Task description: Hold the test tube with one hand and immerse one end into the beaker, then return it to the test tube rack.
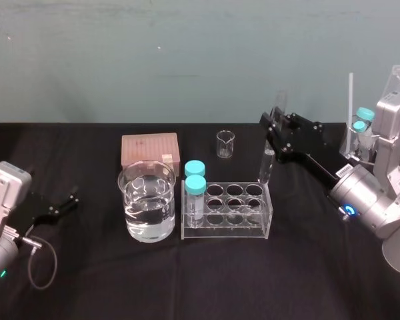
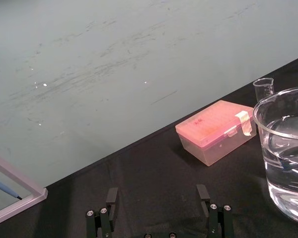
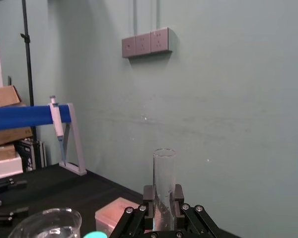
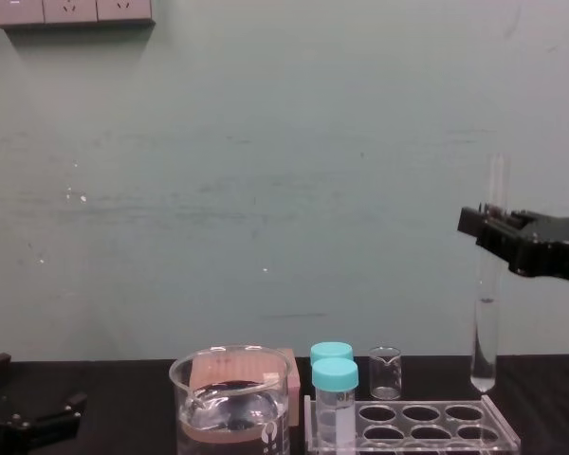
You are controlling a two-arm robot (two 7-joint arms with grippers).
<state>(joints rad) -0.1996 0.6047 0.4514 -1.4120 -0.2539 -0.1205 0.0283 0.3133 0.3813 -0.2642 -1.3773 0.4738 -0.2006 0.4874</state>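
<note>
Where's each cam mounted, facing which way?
Head: high, looking down at table; left end effector idle left, right end effector gripping the test tube over the rack.
Chest: low, facing the wall; right end effector at right.
Left wrist: arm-mounted, faces the beaker; own open fingers.
Right wrist: arm-mounted, faces the wall; own fingers clamp the test tube.
Shared: head and chest show test tube, rack.
</note>
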